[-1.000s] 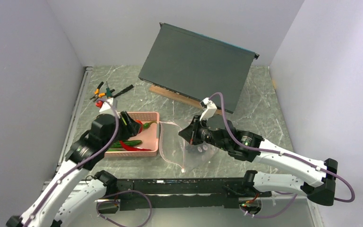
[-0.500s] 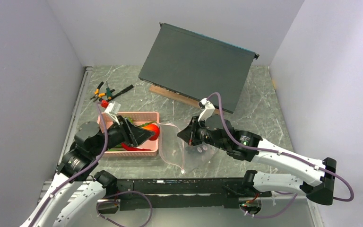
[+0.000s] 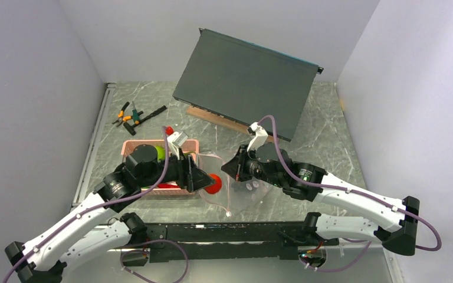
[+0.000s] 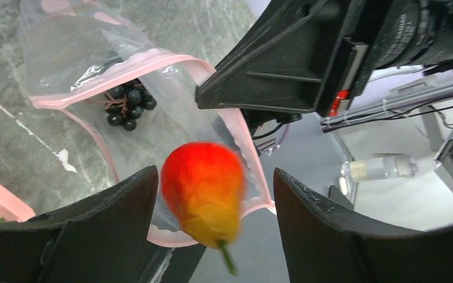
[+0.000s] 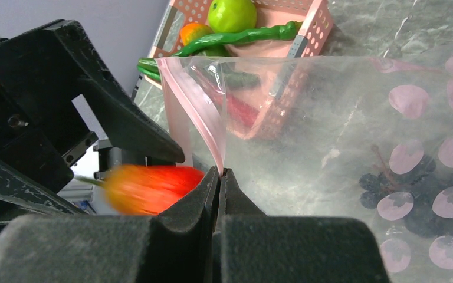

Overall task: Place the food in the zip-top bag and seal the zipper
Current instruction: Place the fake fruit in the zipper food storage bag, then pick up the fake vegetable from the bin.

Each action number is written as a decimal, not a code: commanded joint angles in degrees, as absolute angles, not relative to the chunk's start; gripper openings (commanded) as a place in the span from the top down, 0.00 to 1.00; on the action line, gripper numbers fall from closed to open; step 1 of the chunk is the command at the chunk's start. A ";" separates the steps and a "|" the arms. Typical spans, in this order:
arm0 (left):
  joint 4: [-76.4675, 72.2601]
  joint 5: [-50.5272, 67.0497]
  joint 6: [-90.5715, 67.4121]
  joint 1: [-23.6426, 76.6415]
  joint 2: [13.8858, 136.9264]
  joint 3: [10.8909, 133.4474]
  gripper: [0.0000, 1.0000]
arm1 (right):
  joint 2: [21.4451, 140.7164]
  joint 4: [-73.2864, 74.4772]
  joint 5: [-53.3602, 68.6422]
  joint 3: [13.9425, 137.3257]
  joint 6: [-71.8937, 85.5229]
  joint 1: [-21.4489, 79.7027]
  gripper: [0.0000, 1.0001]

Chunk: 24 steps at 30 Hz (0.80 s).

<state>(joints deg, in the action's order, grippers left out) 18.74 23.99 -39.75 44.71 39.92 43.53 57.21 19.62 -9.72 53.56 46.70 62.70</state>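
A red-orange piece of food hangs blurred between the spread fingers of my left gripper, with a clear gap on its right side. It is right above the mouth of the zip-top bag, which lies on the table with dark grapes inside. My right gripper is shut on the bag's pink zipper and holds that edge up. From above, the food sits at the bag's left rim. A green apple and a long green pepper lie in the pink basket.
The pink basket stands just left of the bag, under the left arm. Orange-handled pliers lie at the back left. A large dark panel leans on a wooden strip behind the bag.
My left arm has swung right from the basket to the bag's mouth with the red-orange food. Its jaws have widened and the food now sits loose between them. The right gripper has not moved.
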 commanded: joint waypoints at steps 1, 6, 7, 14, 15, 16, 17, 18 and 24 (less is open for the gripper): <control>19.19 19.21 -37.03 46.35 40.18 46.67 0.19 | 57.20 17.75 -9.49 54.41 46.85 62.58 1.00; 18.70 18.57 -36.79 46.64 40.03 46.48 0.05 | 57.22 17.67 -9.39 54.24 46.98 62.56 1.00; 18.88 18.43 -36.77 46.64 39.96 46.57 0.05 | 57.11 17.73 -9.43 54.23 46.92 62.58 1.00; 20.97 16.11 -36.48 46.60 38.18 46.81 0.05 | 57.10 17.67 -9.45 53.97 46.93 62.58 1.00; 21.47 15.39 -36.54 46.65 37.73 46.89 0.05 | 57.11 17.67 -9.49 53.90 46.92 62.61 1.00; 22.02 14.65 -36.46 46.59 37.24 46.93 0.05 | 57.12 17.62 -9.43 53.88 46.94 62.60 1.00; 22.79 13.86 -36.36 46.64 36.70 47.08 0.04 | 57.12 17.58 -9.41 53.80 46.93 62.54 1.00; 23.61 13.08 -36.37 46.67 36.17 47.18 0.04 | 57.05 17.51 -9.40 53.71 46.93 62.57 1.00; 37.47 -8.98 -40.80 46.63 31.50 50.48 0.04 | 57.23 17.09 -9.49 53.36 46.85 62.59 1.00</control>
<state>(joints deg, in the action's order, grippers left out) 27.29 9.41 -37.63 46.39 34.68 46.13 57.32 19.64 -9.74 53.54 46.70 62.70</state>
